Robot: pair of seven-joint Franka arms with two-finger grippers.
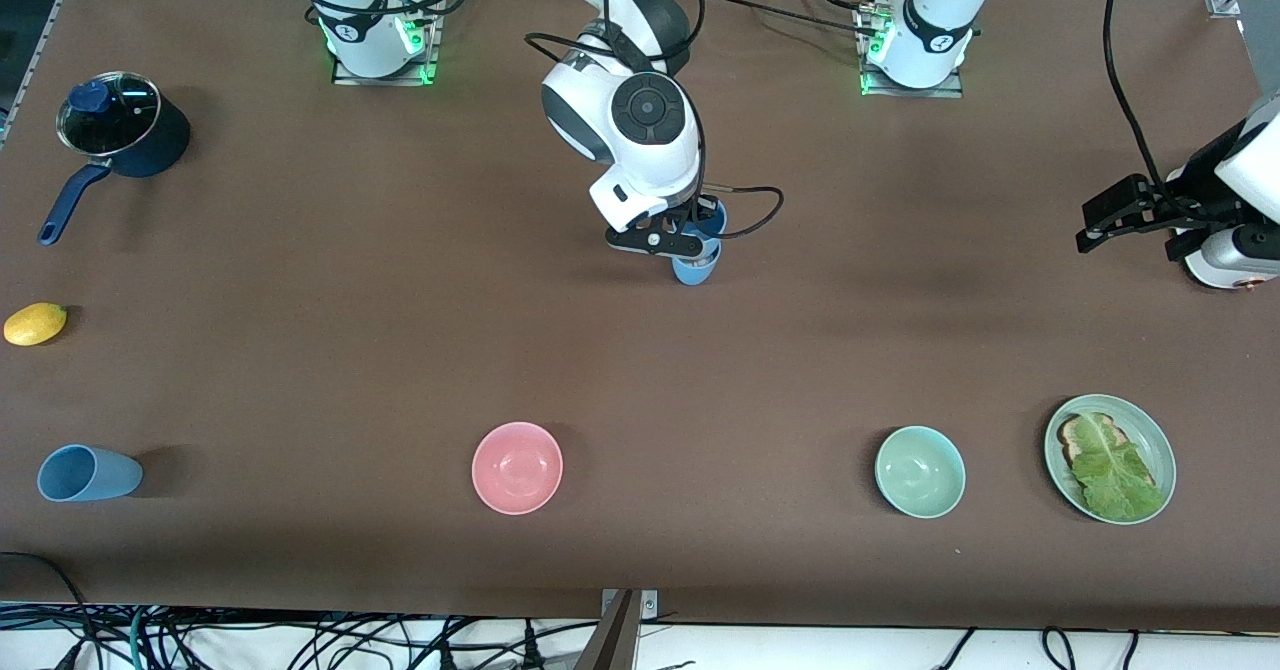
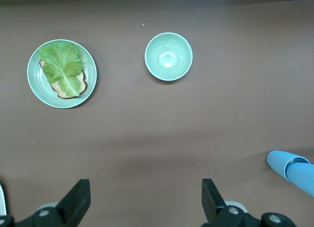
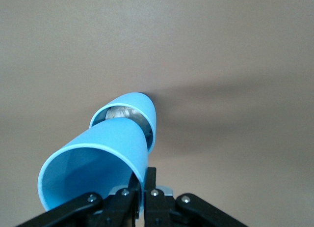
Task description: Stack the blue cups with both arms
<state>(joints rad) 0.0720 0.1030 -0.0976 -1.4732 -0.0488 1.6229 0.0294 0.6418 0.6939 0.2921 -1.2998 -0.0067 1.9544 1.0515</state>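
My right gripper (image 1: 688, 238) is shut on the rim of a light-blue cup (image 1: 712, 218) over the middle of the table. In the right wrist view the gripper (image 3: 146, 177) pinches the wall of this cup (image 3: 98, 163). The cup is tilted, with its narrow end in the mouth of a second blue cup (image 3: 142, 109). That second cup (image 1: 695, 268) stands on the table under it. A third blue cup (image 1: 88, 474) stands upright near the front edge at the right arm's end. My left gripper (image 1: 1092, 226) is open and empty, up over the left arm's end of the table (image 2: 145, 200).
A pink bowl (image 1: 517, 467), a green bowl (image 1: 920, 471) and a plate with toast and lettuce (image 1: 1110, 458) stand along the front edge. A dark-blue lidded pot (image 1: 125, 128) and a lemon (image 1: 35, 323) are at the right arm's end.
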